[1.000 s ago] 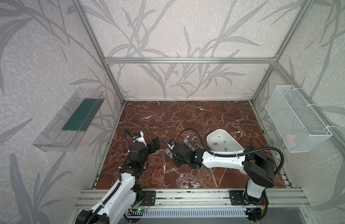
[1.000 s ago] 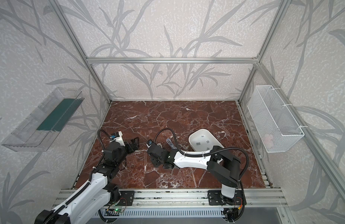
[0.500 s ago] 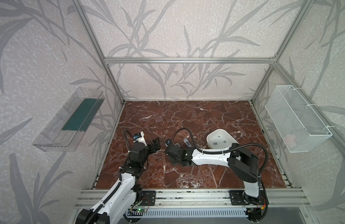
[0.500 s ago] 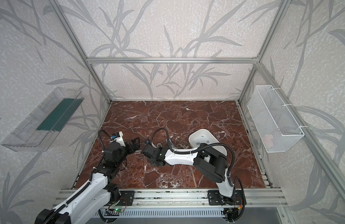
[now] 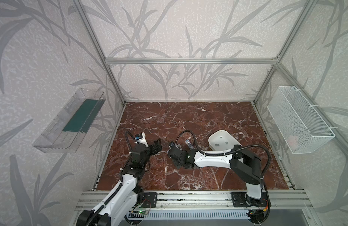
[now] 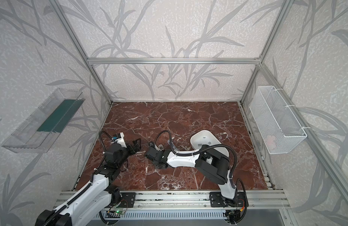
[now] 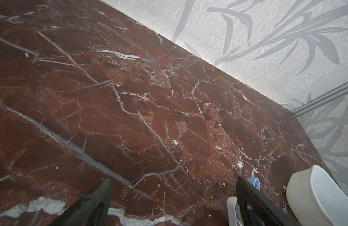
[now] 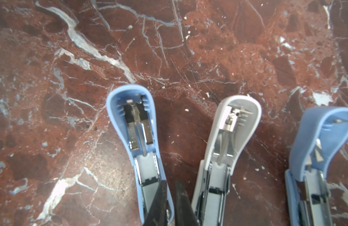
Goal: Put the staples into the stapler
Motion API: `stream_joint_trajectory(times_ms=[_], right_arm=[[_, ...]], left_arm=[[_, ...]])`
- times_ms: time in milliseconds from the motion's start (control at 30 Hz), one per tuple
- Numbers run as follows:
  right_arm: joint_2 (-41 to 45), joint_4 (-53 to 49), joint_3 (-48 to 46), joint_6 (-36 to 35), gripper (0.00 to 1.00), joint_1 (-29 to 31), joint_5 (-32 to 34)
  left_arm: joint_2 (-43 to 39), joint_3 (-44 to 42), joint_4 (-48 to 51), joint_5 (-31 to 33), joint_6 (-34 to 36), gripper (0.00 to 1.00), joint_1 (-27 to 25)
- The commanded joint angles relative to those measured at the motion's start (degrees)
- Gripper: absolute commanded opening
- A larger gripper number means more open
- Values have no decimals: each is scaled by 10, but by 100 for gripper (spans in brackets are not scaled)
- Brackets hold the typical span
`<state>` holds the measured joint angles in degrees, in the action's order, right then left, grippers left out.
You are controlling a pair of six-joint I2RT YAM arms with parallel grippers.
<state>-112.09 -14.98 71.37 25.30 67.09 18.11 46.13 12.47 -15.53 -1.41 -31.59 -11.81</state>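
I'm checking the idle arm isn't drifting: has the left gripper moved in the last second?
No. In a top view the left gripper hangs open at the same spot as before, just as near the table's left edge.

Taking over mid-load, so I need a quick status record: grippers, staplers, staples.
left gripper: open, above the table, empty
right gripper: shut, fingertips at blue stapler's side wall; anything held not visible
staplers: blue stapler, grey stapler, second blue stapler, side by side, all hinged open
staples: grey strips in white tray
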Motion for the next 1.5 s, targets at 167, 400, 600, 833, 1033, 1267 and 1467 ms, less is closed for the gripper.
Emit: stream_joint_trajectory(times_ms=[167,400,600,833,1033,1267,1467], right_arm=[[80,26,-53,-14,23,4,10],[49,36,-35,-6,24,3,-19],[15,31,-25,1,23,4,-31],[-2,5,-20,11,19,6,-34],[16,-16,-36,13,18,10,-18],[40,-9,-53,5,18,9,-14],[89,62,-96,-15,24,10,-24]], left_arm=[[39,-8,-43,-21,-20,99,1],[84,2,-59,-48,-21,99,-4],[72,-6,-50,-37,-15,99,-6],[62,-10,-41,-32,-9,99,-6],[53,-12,-38,-26,-5,99,-7],[71,-16,-62,-36,-7,99,-8],[121,-8,-93,-55,-5,98,-44]])
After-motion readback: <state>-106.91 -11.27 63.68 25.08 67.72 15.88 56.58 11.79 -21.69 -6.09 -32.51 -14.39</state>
